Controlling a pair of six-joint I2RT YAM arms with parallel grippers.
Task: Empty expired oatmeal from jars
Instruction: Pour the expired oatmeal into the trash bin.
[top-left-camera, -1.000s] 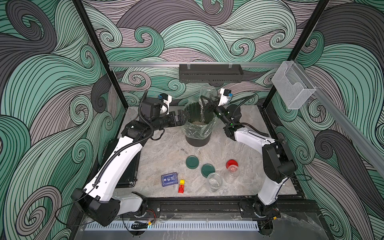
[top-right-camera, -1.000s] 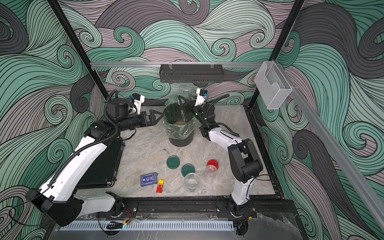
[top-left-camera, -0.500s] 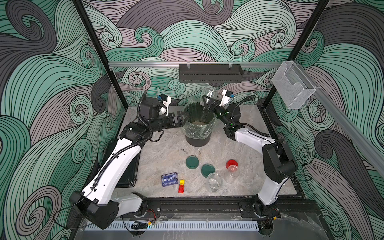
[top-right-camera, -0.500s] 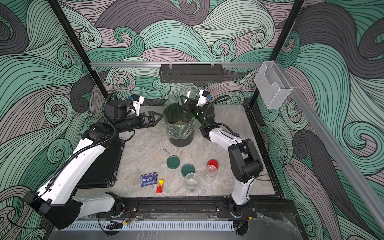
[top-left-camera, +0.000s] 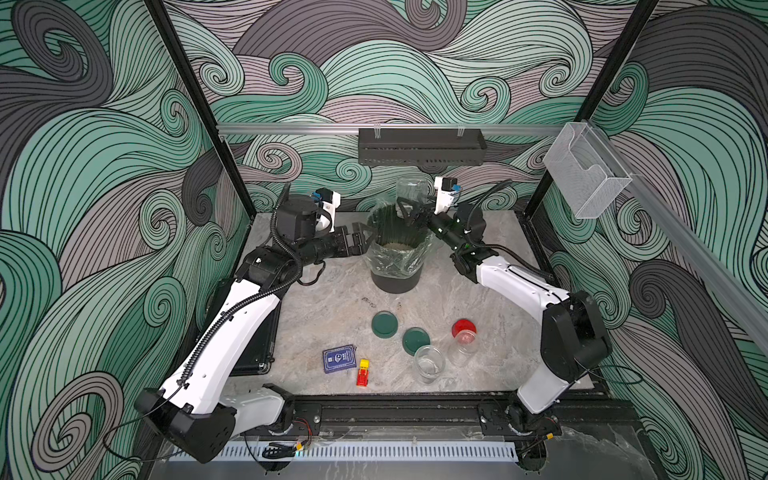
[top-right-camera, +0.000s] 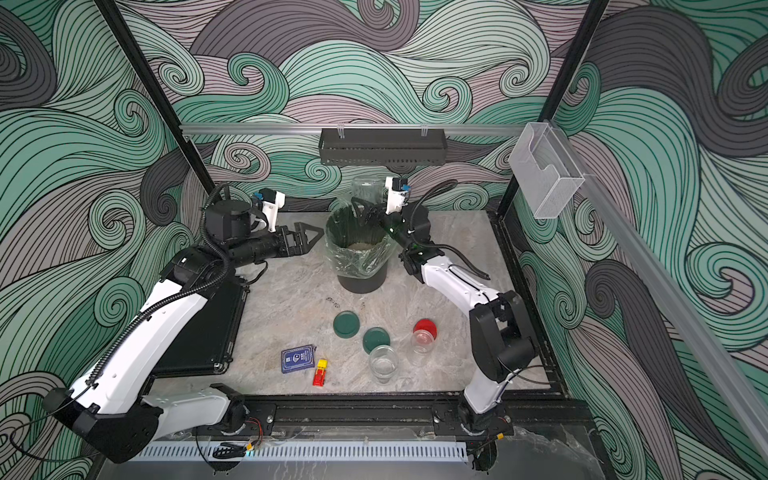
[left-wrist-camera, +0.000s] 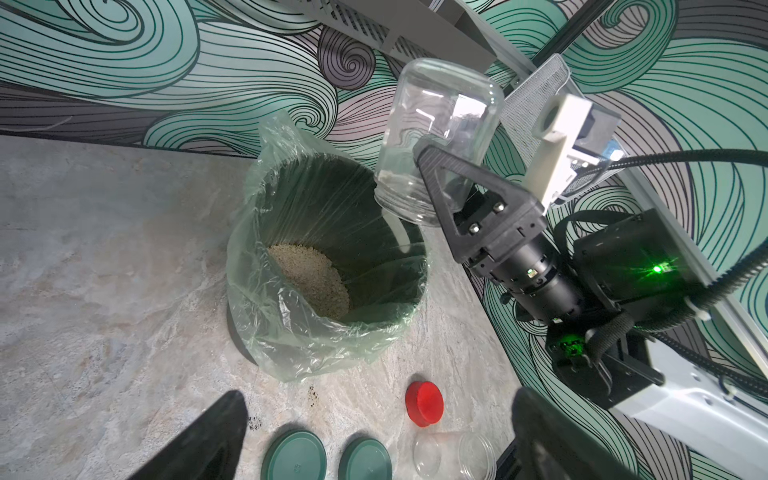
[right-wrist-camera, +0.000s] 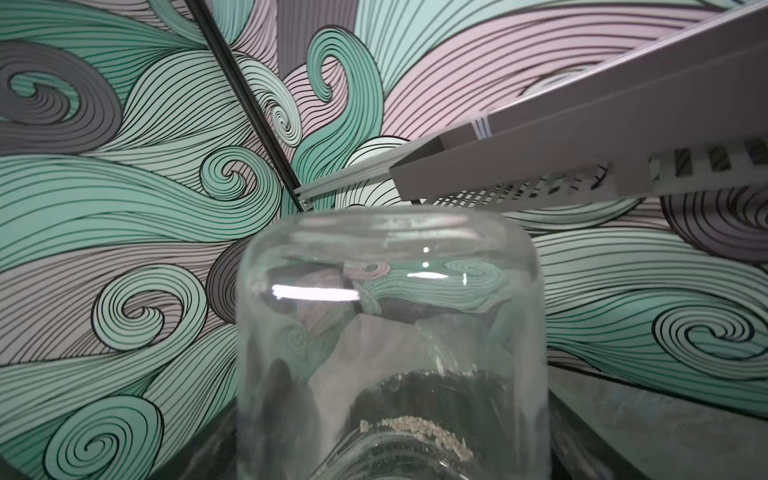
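Right wrist view looks along the inverted jar (right-wrist-camera: 390, 332), clamped between the jaws of the right gripper (top-left-camera: 406, 208) with its mouth down and its base up; a thin line of oatmeal residue (right-wrist-camera: 415, 430) clings inside the neck, close to those jaws. The left wrist view shows the jar leaning a little, its mouth hanging over the rim of the black bin (top-left-camera: 395, 282) just below the right jaws; the bin is lined with a clear bag (left-wrist-camera: 257, 232), and the oatmeal heap (left-wrist-camera: 309, 278) lies at its bottom, pale and grainy. On the other side of the bin from the right jaws, the left gripper (top-right-camera: 311, 240) has its jaws spread wide and empty, tips just beside the bag. Well apart from both pairs of jaws, on the marbled tabletop (top-left-camera: 332, 299), two green lids (top-left-camera: 385, 324) lie flat side by side; an open jar (top-left-camera: 429, 363) stands upright next to them, apparently empty; a loose red lid lies near it, beside a small clear jar. Farther again from the jaws, in both top views, a blue card box (top-left-camera: 339, 359) and a small red and yellow toy car (top-left-camera: 363, 372) lie close together.
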